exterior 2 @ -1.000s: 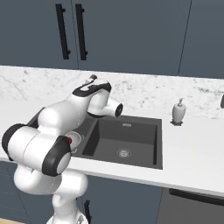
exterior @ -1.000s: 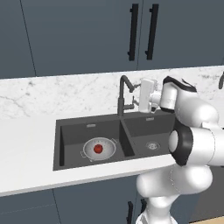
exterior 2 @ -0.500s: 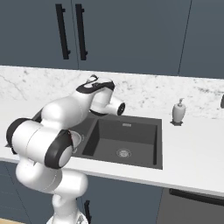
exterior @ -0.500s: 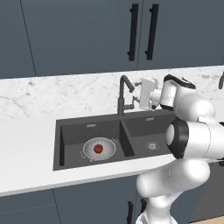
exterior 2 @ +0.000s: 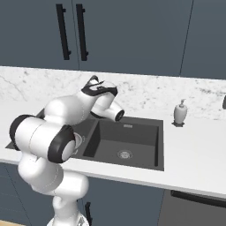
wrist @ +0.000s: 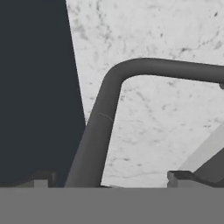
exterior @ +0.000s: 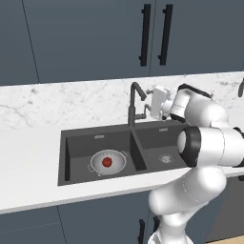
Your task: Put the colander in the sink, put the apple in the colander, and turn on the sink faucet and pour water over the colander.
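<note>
colander (exterior: 108, 162): left basin of sink (exterior: 76, 147), apple (exterior: 107, 162) inside, well below fingers
sink faucet (wrist: 98, 131): hand view, pipe between spread, empty fingers
gripper (exterior: 151, 103): beside faucet
soap bottle (exterior 2: 179, 112): right base view

No writing, label, brand, number or sign can be read anywhere in these pictures. The dark blue-grey cabinet doors (exterior: 95, 43), the white marbled stone tabletop (exterior: 28, 147) and the small white pump bottle (exterior 2: 180, 112) all show plain, unmarked surfaces.
</note>
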Controlling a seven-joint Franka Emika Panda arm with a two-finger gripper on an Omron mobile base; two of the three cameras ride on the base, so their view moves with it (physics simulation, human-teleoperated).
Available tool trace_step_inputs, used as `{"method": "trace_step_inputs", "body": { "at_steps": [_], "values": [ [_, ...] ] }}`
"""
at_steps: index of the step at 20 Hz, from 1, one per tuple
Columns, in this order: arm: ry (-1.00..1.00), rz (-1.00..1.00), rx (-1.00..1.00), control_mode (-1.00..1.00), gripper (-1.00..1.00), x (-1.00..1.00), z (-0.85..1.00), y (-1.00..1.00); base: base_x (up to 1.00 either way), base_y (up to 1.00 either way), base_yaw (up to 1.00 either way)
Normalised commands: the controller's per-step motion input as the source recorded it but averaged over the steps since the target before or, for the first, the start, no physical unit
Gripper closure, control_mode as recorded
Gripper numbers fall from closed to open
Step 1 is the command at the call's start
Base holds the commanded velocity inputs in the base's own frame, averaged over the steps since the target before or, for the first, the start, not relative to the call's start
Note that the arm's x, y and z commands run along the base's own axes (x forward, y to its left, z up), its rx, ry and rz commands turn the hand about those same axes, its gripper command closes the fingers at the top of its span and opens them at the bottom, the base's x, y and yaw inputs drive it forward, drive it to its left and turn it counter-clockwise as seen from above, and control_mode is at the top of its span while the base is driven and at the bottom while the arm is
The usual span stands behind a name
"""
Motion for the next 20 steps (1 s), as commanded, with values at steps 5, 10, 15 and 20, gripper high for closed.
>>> {"method": "trace_step_inputs", "body": {
  "at_steps": [5, 10, 15, 20],
  "values": [
    [0.00, -0.06, 0.00, -1.00, -1.00, 0.26, 0.02, 0.00, 0.00, 0.00, 0.00],
    [0.00, -0.02, 0.00, -1.00, -1.00, 0.09, 0.13, 0.00, 0.00, 0.00, 0.00],
    [0.00, -0.01, 0.00, -1.00, -1.00, 0.06, 0.02, 0.05, 0.00, 0.00, 0.00],
    [0.00, -0.03, 0.00, -1.00, -1.00, 0.09, 0.00, 0.12, 0.00, 0.00, 0.00]
  ]
}}
